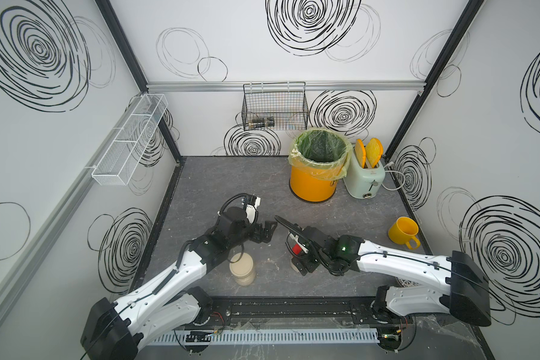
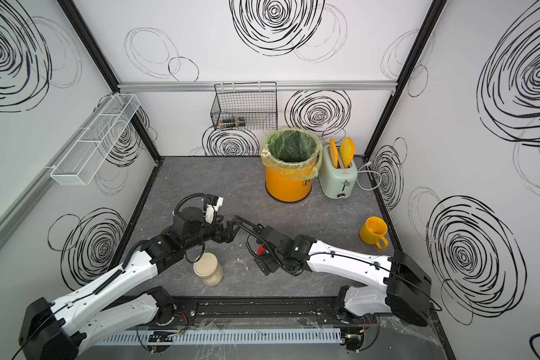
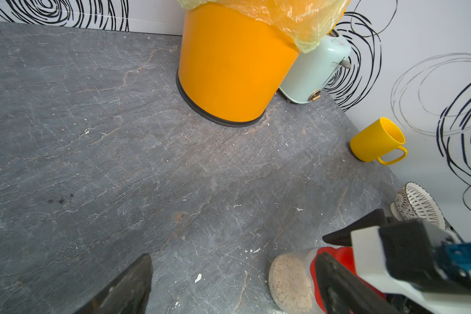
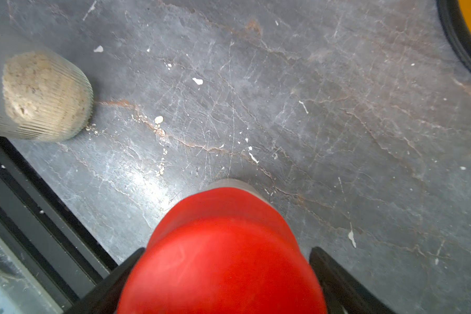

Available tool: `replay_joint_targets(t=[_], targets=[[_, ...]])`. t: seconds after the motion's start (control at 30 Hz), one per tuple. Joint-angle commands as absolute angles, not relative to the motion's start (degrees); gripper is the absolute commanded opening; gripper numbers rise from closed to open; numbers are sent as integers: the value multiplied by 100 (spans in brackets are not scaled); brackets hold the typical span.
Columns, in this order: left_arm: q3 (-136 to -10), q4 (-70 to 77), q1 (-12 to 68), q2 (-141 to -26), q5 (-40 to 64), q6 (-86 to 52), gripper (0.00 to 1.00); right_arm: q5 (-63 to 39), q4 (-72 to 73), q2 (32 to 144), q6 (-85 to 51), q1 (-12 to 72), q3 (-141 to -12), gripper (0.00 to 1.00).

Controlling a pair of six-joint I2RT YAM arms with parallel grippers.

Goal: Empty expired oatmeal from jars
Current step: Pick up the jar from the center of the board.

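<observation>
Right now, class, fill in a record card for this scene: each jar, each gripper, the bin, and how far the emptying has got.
wide jar: upright on the table, beige lid on, oatmeal inside
slim jar: on the table, red cap on, oatmeal inside
left gripper: open, empty, above the table
right gripper: open, jaws either side of the red cap
bin: at the back of the table, beside the toaster
progress: neither jar opened yet
</observation>
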State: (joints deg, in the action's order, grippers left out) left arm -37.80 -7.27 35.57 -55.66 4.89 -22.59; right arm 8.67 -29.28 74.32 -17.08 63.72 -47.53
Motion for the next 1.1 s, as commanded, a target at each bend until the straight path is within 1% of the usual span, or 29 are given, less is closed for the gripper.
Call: replay_joint_targets(t=[0.0,0.13,0.3,0.6,0.93,1.07], targets=[[-3707,-426,3527,-5620,559,-2360,96,827,-3006,7487,-1723,6383,-4899,92],[-3752,-422,3524,-5703,578,-2376,96,799,-3012,7444,-1723,6381,-4938,91],[-3770,-356,3524,-5789,599,-2374,96,802,-3037,7389,-1725,6353,-4920,83],[-3875,-332,3525,-5845,518,-2303,96,870,-3054,7149,-1828,6261,-4869,79],[-4034,-316,3552,-5801,566,-1947,96,879,-3062,6668,-1769,5880,-4767,76],[-4073,-286,3870,-5762,483,-1485,96,795,-3236,6533,-1679,5610,-4957,76]])
